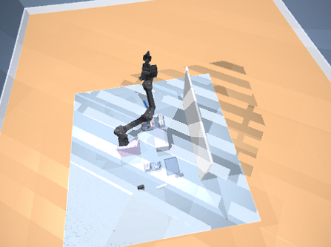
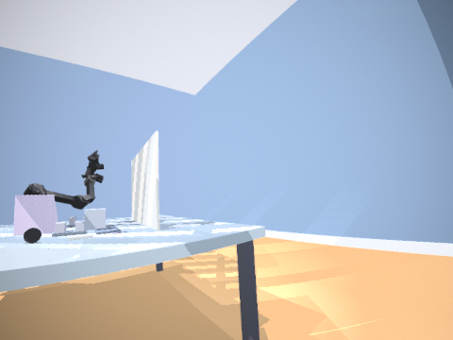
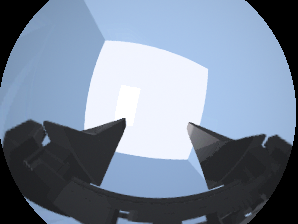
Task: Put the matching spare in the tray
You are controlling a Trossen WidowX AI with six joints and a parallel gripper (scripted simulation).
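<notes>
My gripper (image 1: 147, 54) (image 2: 95, 153) (image 3: 157, 123) is open and empty, raised high above the table and pointing up; only wall and ceiling show past its fingers in the wrist view. In the top view, small grey units with coloured marks stand in two groups: three near the arm's elbow, one of them a unit (image 1: 160, 120) at the right, and two nearer the front, a left unit (image 1: 147, 166) and a right unit (image 1: 157, 165). A flat blue-grey rectangle, seemingly the tray (image 1: 171, 165), lies right of the front pair. No code is readable. Which unit is mounted, I cannot tell.
A tall white panel (image 1: 198, 129) (image 2: 146, 184) stands on the right. A pale box (image 1: 158, 138) (image 2: 95, 218) stands between the groups. A lilac block (image 1: 129, 148) (image 2: 35, 212) is at the arm's base. A black object (image 1: 140, 187), a white strip (image 1: 161, 186) and a blue stick (image 1: 146, 104) lie about.
</notes>
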